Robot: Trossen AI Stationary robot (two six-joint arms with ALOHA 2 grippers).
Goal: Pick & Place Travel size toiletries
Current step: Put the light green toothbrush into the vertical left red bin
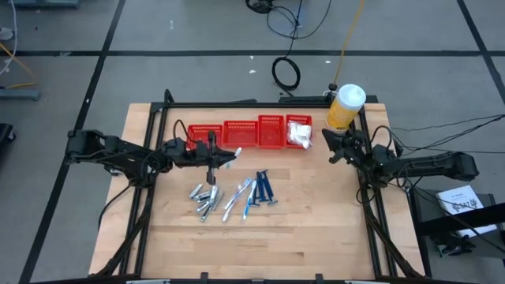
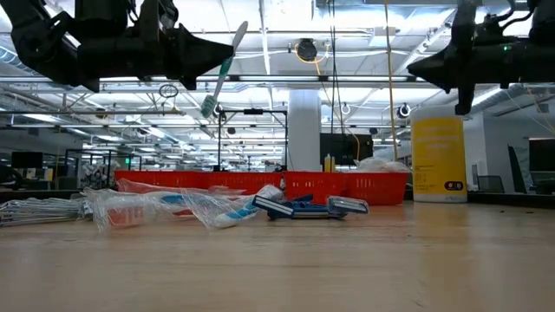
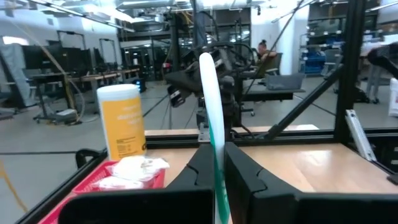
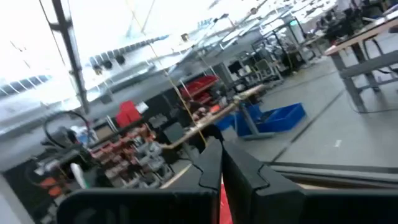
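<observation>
My left gripper [image 1: 215, 154] hangs above the table in front of the red baskets [image 1: 241, 132], shut on a white-teal handled stick [image 2: 224, 69]. On the table below lie short silvery tubes [image 1: 203, 197], clear-wrapped white-teal sticks [image 1: 237, 199] and dark-blue sticks [image 1: 264, 188]. White packets [image 1: 300, 132] sit in the rightmost basket. My right gripper [image 1: 331, 148] is raised at the table's right side next to the yellow bottle [image 1: 344, 106]. It is shut, with nothing between its fingers [image 4: 211, 163]. My left gripper pinches the white-teal stick around the middle of its handle [image 3: 216, 146] between its two fingers. The fingers lie about level, pointing toward the table's right side, across the stick. The stick stands tilted, one end [image 2: 242, 28] above the fingers and the other end [image 2: 208, 107] below, lifted clear of the table.
Several red mesh baskets stand in a row along the far side, inside a black frame [image 1: 158, 118] that borders the table. The big yellow white-capped bottle stands at the far right corner. Bare wood [image 1: 260, 244] lies toward the near edge.
</observation>
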